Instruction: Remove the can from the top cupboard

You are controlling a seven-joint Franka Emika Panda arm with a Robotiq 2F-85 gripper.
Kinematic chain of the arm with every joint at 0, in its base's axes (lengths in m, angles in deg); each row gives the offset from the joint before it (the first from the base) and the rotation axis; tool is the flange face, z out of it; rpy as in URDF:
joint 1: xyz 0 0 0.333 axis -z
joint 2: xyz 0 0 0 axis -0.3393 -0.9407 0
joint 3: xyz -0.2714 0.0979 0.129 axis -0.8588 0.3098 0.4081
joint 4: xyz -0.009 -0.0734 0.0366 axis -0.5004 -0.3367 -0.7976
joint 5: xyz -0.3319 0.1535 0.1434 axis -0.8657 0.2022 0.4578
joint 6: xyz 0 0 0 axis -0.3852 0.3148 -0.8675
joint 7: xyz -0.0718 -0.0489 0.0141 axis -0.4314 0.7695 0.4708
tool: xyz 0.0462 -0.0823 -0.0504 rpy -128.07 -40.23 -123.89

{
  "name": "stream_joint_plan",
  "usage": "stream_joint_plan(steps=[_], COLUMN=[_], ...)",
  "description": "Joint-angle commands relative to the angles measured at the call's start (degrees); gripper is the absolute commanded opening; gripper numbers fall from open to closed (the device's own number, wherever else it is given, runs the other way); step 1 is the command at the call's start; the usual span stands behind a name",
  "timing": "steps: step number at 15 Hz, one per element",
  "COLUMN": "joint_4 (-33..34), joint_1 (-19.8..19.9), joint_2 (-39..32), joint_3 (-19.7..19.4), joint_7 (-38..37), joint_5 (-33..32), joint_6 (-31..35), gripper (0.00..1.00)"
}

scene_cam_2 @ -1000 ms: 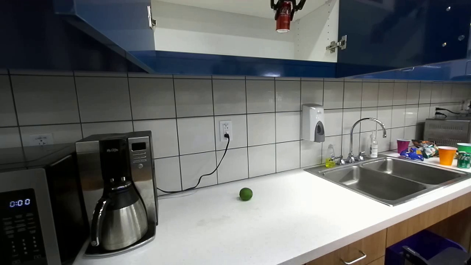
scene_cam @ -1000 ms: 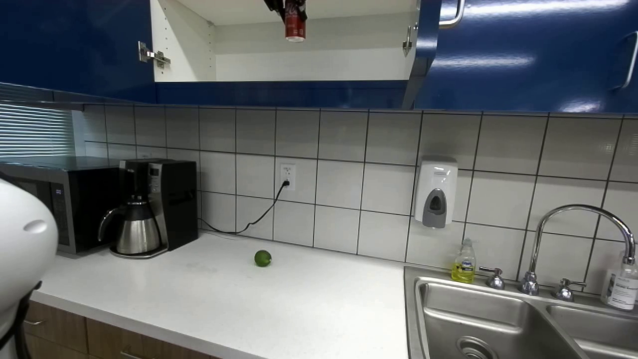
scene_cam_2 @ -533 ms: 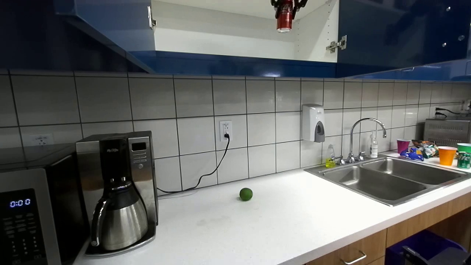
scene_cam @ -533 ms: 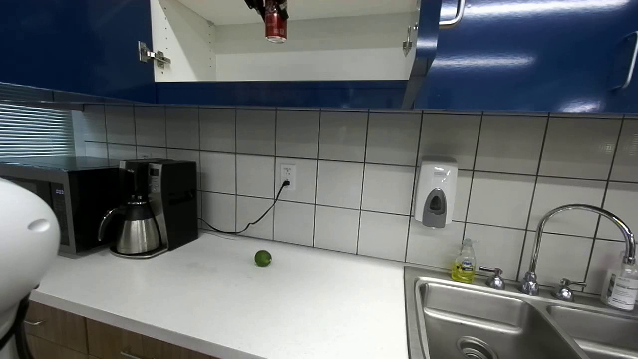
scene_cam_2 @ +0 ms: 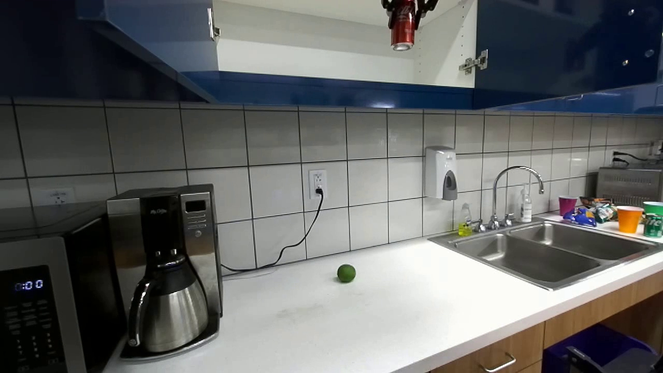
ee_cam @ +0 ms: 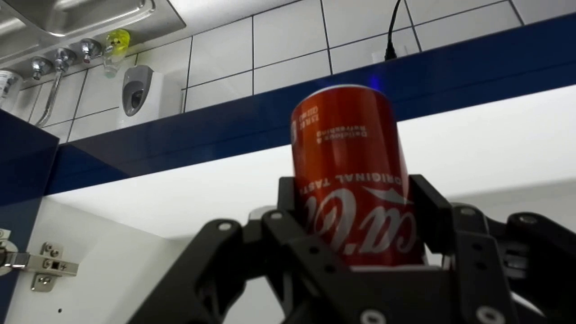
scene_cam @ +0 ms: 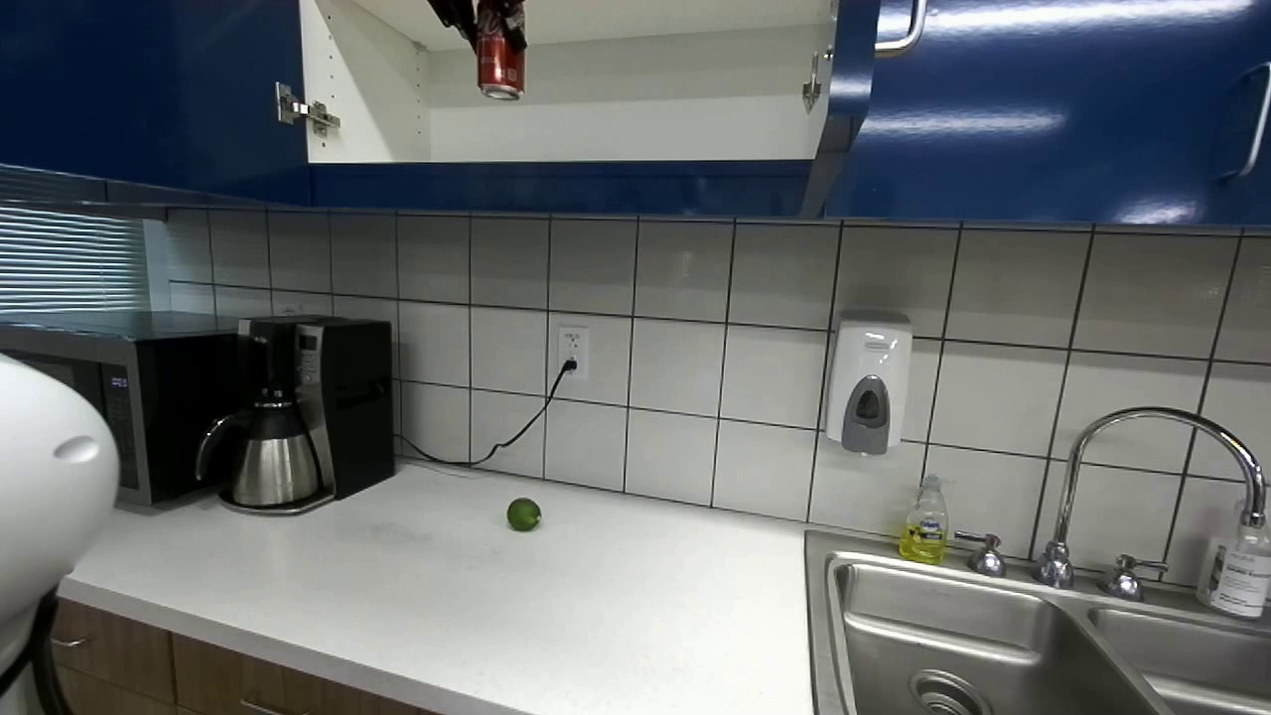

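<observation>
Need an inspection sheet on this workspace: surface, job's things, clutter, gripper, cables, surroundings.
Surface: white counter, faint grey marks.
Job's things: red can held, apparently in front of the open top cupboard.
Clutter: green fruit on the counter; cups, snack packets and a green can beyond the sink.
Gripper: closed on the red can, fingers on both sides.
Cables: black cord from wall outlet to behind coffee maker; second cord on far wall.
Surroundings: microwave, soap dispenser, tap.

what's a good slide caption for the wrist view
Claw gripping a red can from both sides, the open blue cupboard behind.
</observation>
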Motion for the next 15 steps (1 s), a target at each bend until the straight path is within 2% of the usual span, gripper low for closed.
stream_joint_plan(steps=[1, 8, 15], joint_4=[-7.7, -19.3, -28.7], joint_1=[1.9, 2.6, 3.2], joint_2=[6.6, 14.7, 15.3], joint_3=[2.0, 2.6, 3.1], joint_7=[-1.5, -1.6, -1.0], joint_5=[1.0, 2.5, 3.3], joint_6=[1.3, 3.5, 10.4], gripper=[0.38, 0.38, 0.38])
